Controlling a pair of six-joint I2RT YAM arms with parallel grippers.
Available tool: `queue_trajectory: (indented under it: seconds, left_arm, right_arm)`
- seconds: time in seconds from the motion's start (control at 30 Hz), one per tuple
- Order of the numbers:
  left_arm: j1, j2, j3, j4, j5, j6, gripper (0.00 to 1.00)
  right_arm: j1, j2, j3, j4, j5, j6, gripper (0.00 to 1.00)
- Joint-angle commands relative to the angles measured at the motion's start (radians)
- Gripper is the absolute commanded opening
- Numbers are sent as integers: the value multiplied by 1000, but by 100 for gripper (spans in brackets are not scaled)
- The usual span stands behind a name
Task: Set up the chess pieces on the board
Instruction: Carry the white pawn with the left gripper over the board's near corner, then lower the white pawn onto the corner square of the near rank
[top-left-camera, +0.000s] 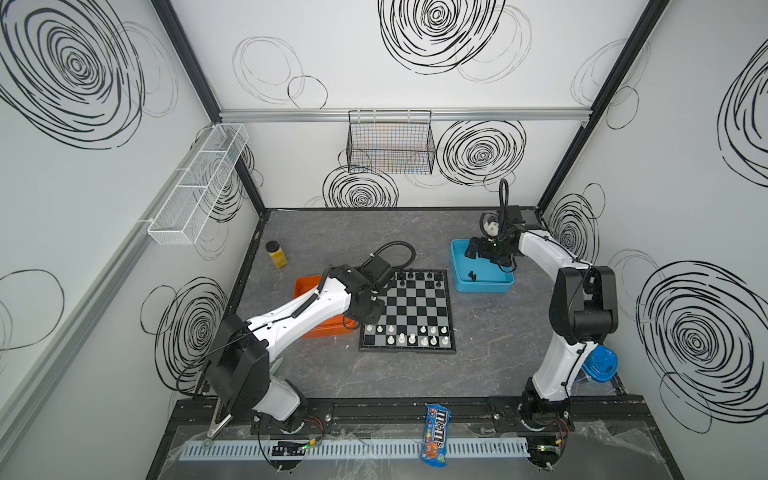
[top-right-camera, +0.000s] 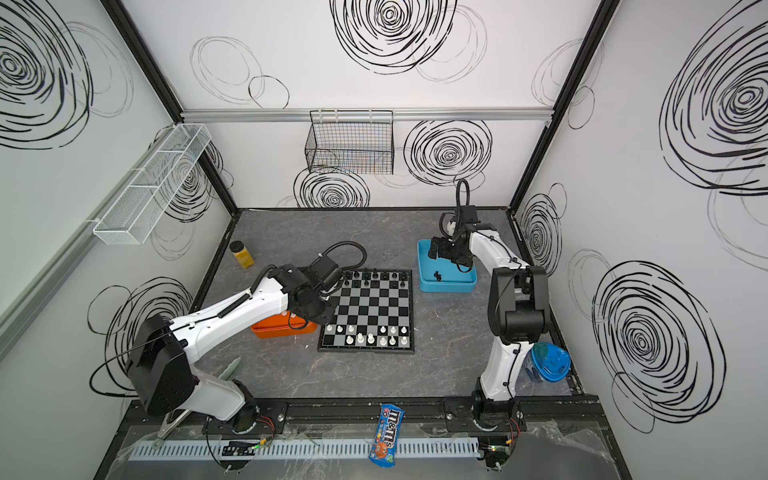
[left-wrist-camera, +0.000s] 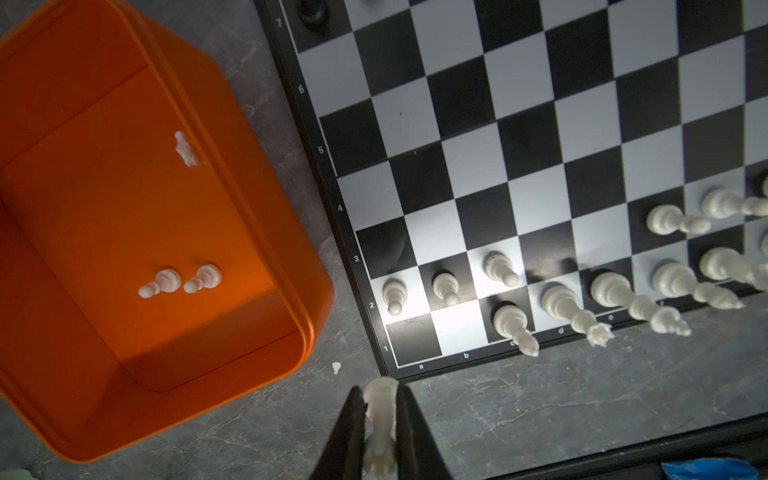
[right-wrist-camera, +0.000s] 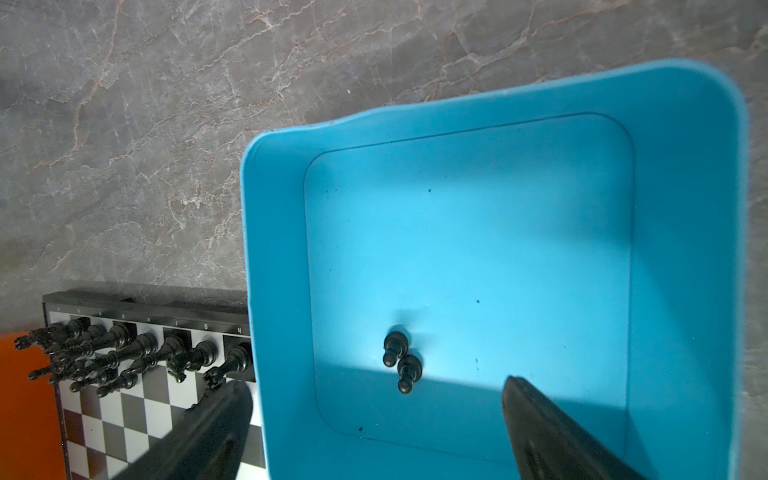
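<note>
Non-task items: grey marbled counter (top-left-camera: 415, 374). Orange tray (top-right-camera: 282, 331) left of centre, blue tray (top-left-camera: 482, 286) right rear, well apart. Yellow jar, black lid (top-left-camera: 277, 254), upright at rear left. M&M's bag (top-left-camera: 435, 434) on front rail, overlapping slotted cable duct (top-left-camera: 353, 449). Blue-lidded tub (top-left-camera: 600, 363) by right wall. Black wire basket (top-left-camera: 390, 143) hangs on back wall, white mesh basket (top-left-camera: 199, 183) on left wall.

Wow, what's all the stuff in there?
board: one, black-and-silver, table middle.
white pieces: two partial rows, board's near edge; at least two pawns in orange tray.
black pieces: crowded, board's far edge; two pawns in blue tray.
jar: one, yellow, far left.
candy bag: one, blue, front rail.
black basket: one, wire, back wall.
white basket: one, mesh, left wall.
tub: one, blue-lidded, front right.
left gripper: shut on a white piece.
right gripper: open, above blue tray.
</note>
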Motion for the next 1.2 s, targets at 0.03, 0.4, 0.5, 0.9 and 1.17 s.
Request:
queue_trajectory:
  seconds: [0.03, 0.4, 0.5, 0.9, 1.17]
  left_arm:
    - [-20, -22, -35, 13, 17, -61, 19]
    - [-41, -12, -72, 51, 13, -73, 19]
    - [-47, -8, -87, 66, 10, -78, 20]
    - [-69, 17, -134, 113, 10, -89, 21]
    - [-79, 25, -133, 124, 3, -98, 21]
  right_arm:
    - [-3, -43, 0, -3, 3, -12, 98]
    - [-4, -54, -7, -3, 9, -13, 98]
    - [-5, -57, -9, -3, 10, -12, 98]
    - [-5, -52, -13, 0, 7, -13, 98]
    - [-5, -53, -10, -2, 9, -14, 98]
